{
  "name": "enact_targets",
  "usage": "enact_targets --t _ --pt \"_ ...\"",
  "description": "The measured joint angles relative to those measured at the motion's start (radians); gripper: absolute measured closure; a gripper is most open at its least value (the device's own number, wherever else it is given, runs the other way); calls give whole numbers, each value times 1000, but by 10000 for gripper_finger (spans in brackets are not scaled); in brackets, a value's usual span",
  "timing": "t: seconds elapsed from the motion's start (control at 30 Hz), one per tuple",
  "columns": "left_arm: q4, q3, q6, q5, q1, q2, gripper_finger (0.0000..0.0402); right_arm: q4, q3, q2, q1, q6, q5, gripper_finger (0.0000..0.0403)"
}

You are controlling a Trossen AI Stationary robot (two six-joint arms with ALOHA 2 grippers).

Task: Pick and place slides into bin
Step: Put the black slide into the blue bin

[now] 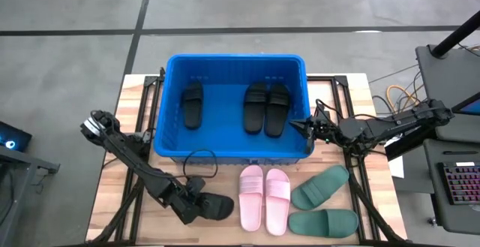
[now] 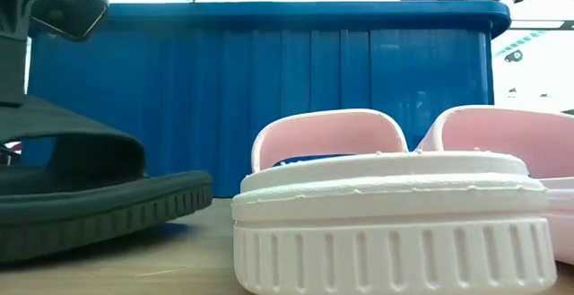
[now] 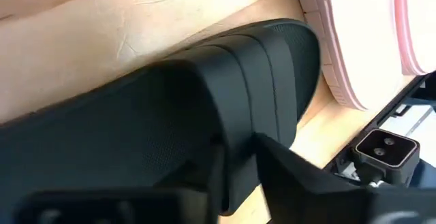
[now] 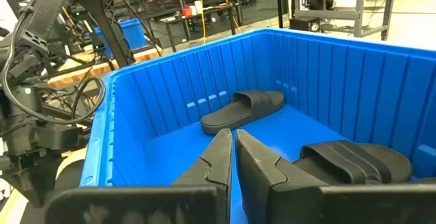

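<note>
Standing over the wooden table (image 1: 112, 194): bright blue bin (image 1: 169, 74), rectangular, ribbed walls, thick rounded rim, sits at the table's middle toward the far edge. Inside on its floor, three black slides: one alone (image 1: 193, 104) on the left, two side by side (image 1: 256, 107) (image 1: 277, 108) right of centre, all flat, wide straps up. In front of the bin, on bare wood, a pair of light pink slides (image 1: 252, 197) (image 1: 277, 200) lying parallel and touching, pale ridged soles, toes toward the bin. Right of them two dark green slides, one angled (image 1: 319, 187), one lying crosswise (image 1: 323, 222) nearer the front edge, close together. Fourth black slide (image 1: 212, 206) lies just left of the pink pair at the front edge; matte, finely textured sole, broad grooved strap. Left gripper (image 1: 196, 200) is down on this slide, and in the left wrist view one dark finger (image 3: 300, 176) lies against the strap's side; cannot tell whether the fingers are closed on the strap or merely laid against it. The sole seems to rest on the wood in the low view. Right gripper (image 1: 301, 125) hangs over the bin's right wall, pointing inward above the rim, fingers (image 4: 255, 163) drawn together to a narrow slit with nothing between them, the two paired black slides just below and ahead.
</note>
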Motion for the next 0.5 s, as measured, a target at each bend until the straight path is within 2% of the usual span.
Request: enact_targets --t 0.1,0.3,0.5 --pt "3 0 22 22 0 -14 391 0 0 0 0 0 0 390" --pt "-22 -3 43 50 0 -40 399 0 0 0 0 0 1 390" --pt "25 -4 76 54 2 -76 400 -5 0 0 0 -1 1 390"
